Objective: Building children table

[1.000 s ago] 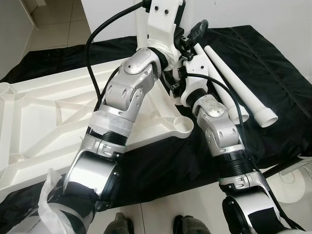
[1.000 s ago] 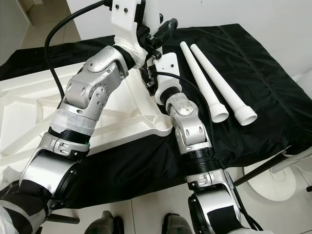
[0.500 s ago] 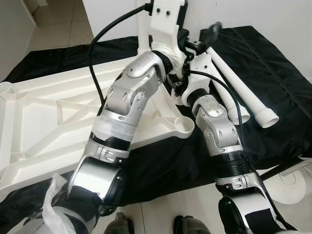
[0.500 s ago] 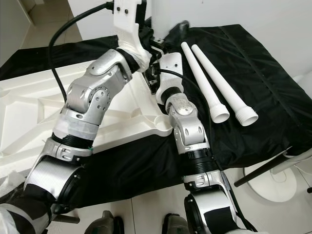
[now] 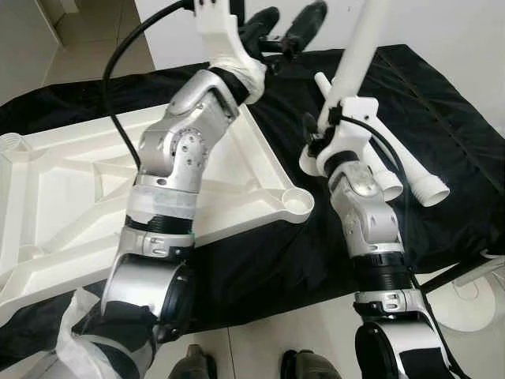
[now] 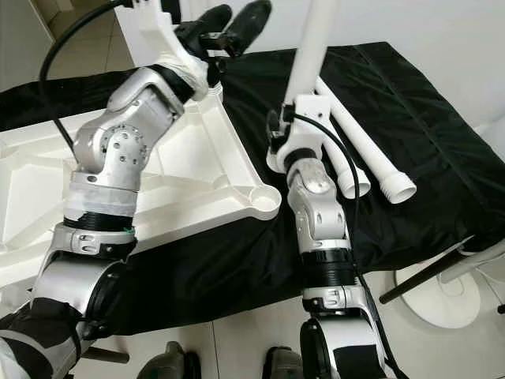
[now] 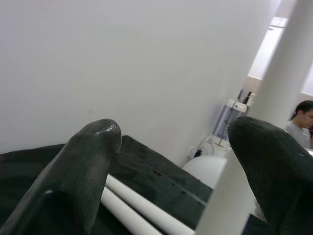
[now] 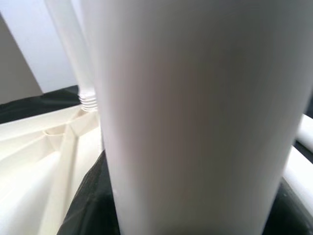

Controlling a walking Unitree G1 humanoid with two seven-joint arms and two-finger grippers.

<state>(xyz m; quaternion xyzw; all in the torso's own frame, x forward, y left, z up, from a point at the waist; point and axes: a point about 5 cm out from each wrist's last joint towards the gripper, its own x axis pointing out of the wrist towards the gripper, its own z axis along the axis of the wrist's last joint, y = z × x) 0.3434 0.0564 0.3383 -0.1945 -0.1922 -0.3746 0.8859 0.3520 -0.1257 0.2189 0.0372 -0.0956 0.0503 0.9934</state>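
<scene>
The right gripper [image 5: 341, 101] is clamped on a white table leg [image 5: 359, 49] held upright beside the upturned tabletop [image 5: 71, 189], while the left gripper [image 5: 286, 25] hovers spread apart above it.

arms: silver segmented shells, black joint rings
wrists: white brackets, black cables
left gripper [image 5: 288, 28]: two rounded matte-black fingers [image 7: 78, 176]

Tabletop [image 5: 71, 197]: white moulded plastic, smooth, faint sheen, ribbed underside. Table legs [image 6: 371, 162]: white plastic tubes, smooth, semi-matt; one ridged at the end. Cloth [image 5: 442, 126]: black fabric, matt, lightly creased. Left gripper [image 7: 171, 161] fingers [image 7: 78, 171]: black, finely textured, rubbery-looking, slight gloss at the tip. Robot arms [image 5: 177, 158]: brushed silver metal.
</scene>
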